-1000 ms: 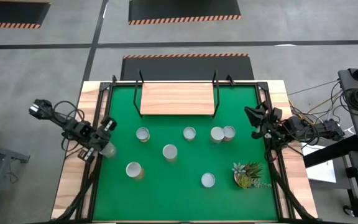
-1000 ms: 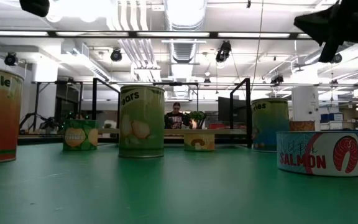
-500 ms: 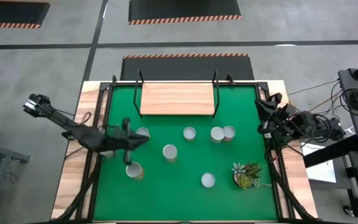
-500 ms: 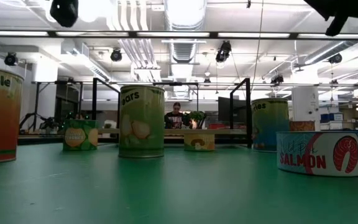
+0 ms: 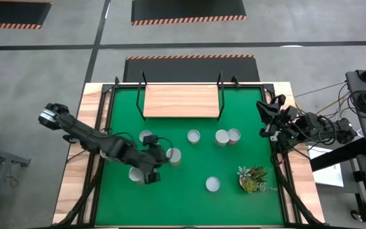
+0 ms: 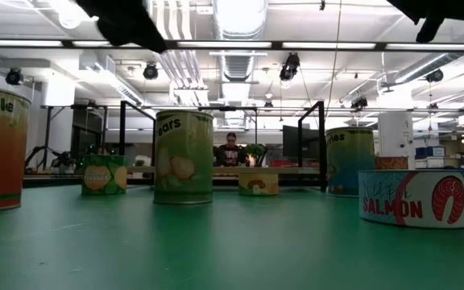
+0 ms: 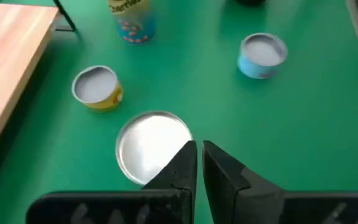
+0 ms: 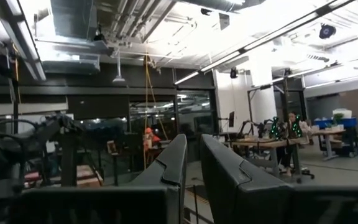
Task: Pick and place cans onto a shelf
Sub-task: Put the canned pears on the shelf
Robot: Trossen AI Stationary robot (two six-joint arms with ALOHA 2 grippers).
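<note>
Currently: left claw (image 5: 152,173) closed, empty, over green mat (image 5: 189,172), just beside centre can (image 5: 174,155). Right claw (image 5: 264,121) closed, empty, raised at bench (image 5: 72,184) right edge. Cans: 8 on mat, e.g. (image 5: 192,136), (image 5: 212,184); none on shelf (image 5: 181,101) at far side. Plant (image 5: 253,177) near right.

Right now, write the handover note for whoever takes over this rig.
Left claw: shut, empty, out over the green mat above a can.
Right claw: shut, empty, parked at the mat's right edge.
Cans: eight show from above, all standing on the mat, e.g..
Shelf: bare, at the mat's far edge.
Done: none placed.
Left: every can.
</note>
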